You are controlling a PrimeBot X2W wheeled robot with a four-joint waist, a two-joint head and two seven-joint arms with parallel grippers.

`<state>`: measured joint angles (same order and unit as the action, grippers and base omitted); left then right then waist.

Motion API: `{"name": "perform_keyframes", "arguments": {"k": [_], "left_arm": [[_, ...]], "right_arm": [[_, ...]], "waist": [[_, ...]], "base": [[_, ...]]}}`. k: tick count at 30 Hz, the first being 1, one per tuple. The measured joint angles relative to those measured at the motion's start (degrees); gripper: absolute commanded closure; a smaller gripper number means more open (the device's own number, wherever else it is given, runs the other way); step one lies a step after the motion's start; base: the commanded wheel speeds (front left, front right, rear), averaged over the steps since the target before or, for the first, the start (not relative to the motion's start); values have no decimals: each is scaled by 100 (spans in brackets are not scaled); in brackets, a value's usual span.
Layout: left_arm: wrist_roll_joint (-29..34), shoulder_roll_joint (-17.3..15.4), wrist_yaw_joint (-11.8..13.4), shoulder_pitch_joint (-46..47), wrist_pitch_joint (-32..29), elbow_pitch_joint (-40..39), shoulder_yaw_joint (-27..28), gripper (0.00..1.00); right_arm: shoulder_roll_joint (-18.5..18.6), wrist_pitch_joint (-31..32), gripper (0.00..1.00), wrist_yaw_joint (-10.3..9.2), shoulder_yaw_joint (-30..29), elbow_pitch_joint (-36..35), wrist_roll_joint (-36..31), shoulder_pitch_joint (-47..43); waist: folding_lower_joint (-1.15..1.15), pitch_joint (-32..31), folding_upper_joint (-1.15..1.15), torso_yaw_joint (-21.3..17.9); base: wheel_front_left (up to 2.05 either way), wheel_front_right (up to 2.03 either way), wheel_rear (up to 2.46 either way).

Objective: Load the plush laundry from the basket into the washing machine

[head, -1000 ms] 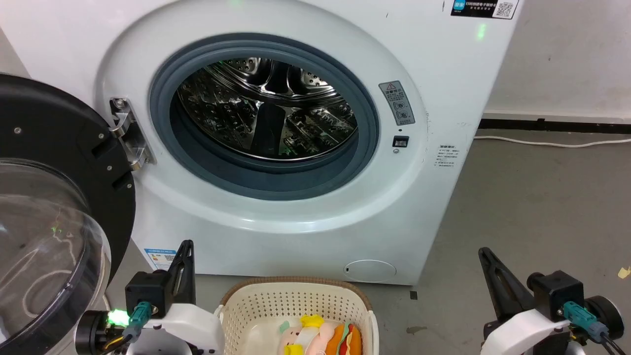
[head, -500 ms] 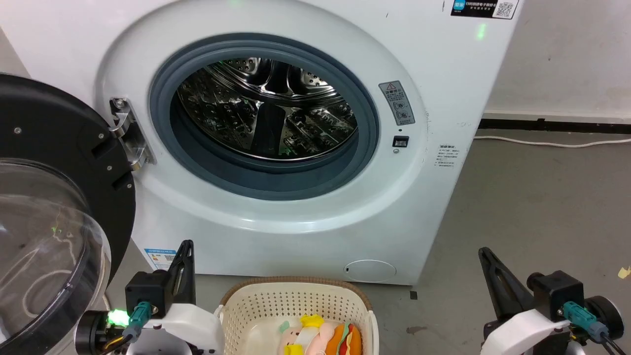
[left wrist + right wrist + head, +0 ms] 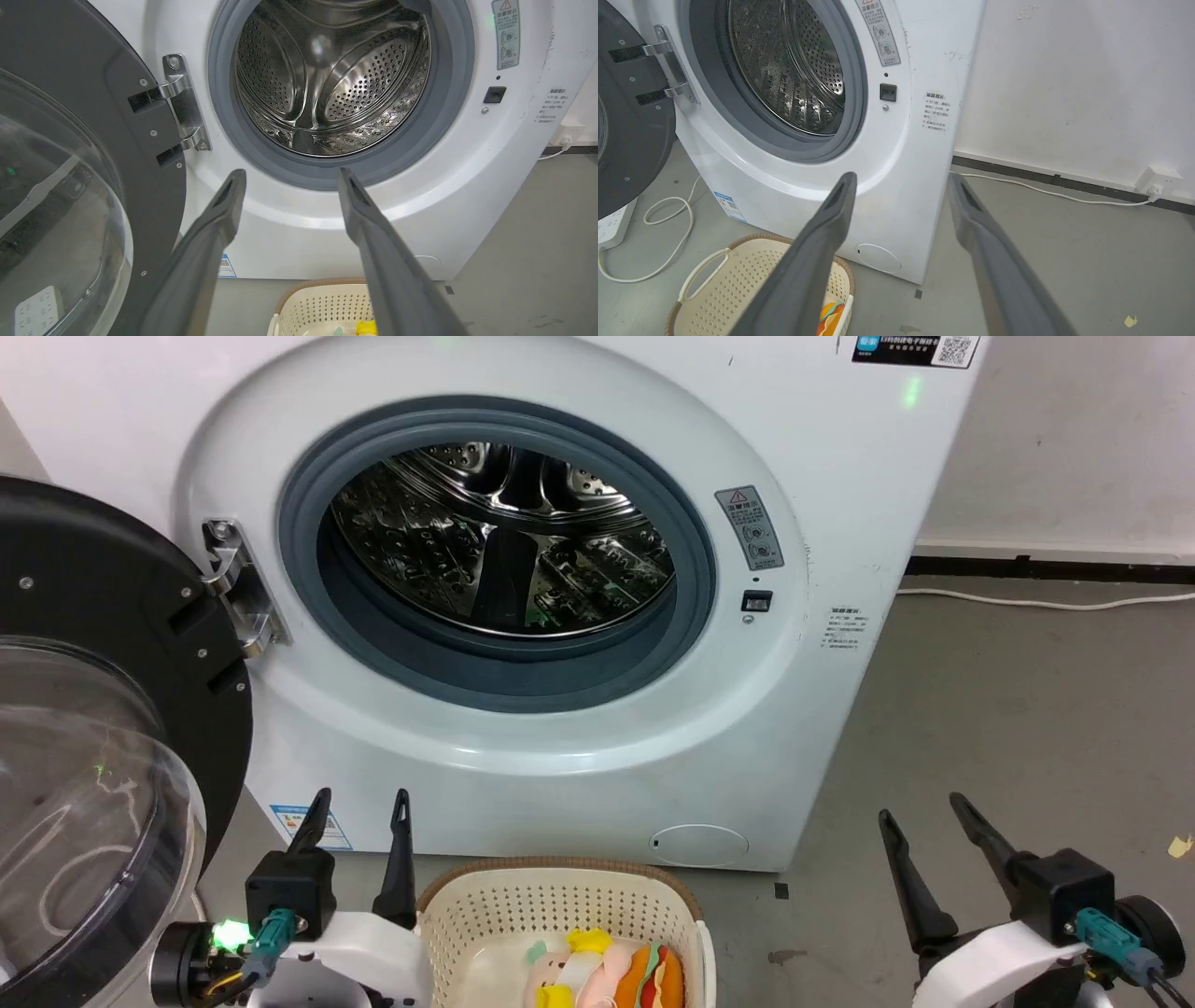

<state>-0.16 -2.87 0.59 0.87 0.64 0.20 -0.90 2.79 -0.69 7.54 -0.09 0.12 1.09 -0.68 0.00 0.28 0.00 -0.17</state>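
Right, both tools were fully spread and empty. On the head view the left gripper (image 3: 362,798) sat at lower left, fingers pointing up, just beside the left end of the basket (image 3: 560,870) but outside it, with nothing between the fingers. Its wrist view looked past them straight at the opening of the washing machine (image 3: 822,476). Likewise the right gripper (image 3: 920,807) sat at lower right over bare floor (image 3: 1027,728), well apart from the basket, jaws wide, holding nothing.

The plush laundry (image 3: 611,975) lay at the bottom of the basket, toward its right side. The hamburger plush (image 3: 658,978) was rightmost, and the pale pink figure (image 3: 586,973) with yellow parts touched it on the left. Both grippers were clear of it. The basket stood on the floor just in front of the machine's lower front panel.

The door (image 3: 93,616) was swung open to the left on its hinge (image 3: 233,583), clear dome toward the camera. The drum (image 3: 504,551) behind the grey door seal (image 3: 695,579) showed shiny perforated steel. A white cable (image 3: 1036,605) ran along the floor by the wall (image 3: 1074,429), right of the machine.
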Motion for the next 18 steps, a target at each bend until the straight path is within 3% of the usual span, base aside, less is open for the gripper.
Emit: {"name": "perform_keyframes", "arguments": {"k": [18], "left_arm": [[-1,-1,23,81,219,147,-176,0]], "right_arm": [[0,-204,0,0,-94,-110,238,18]], "waist": [[0,461,0,-191]], "base": [[0,0,0]]}}
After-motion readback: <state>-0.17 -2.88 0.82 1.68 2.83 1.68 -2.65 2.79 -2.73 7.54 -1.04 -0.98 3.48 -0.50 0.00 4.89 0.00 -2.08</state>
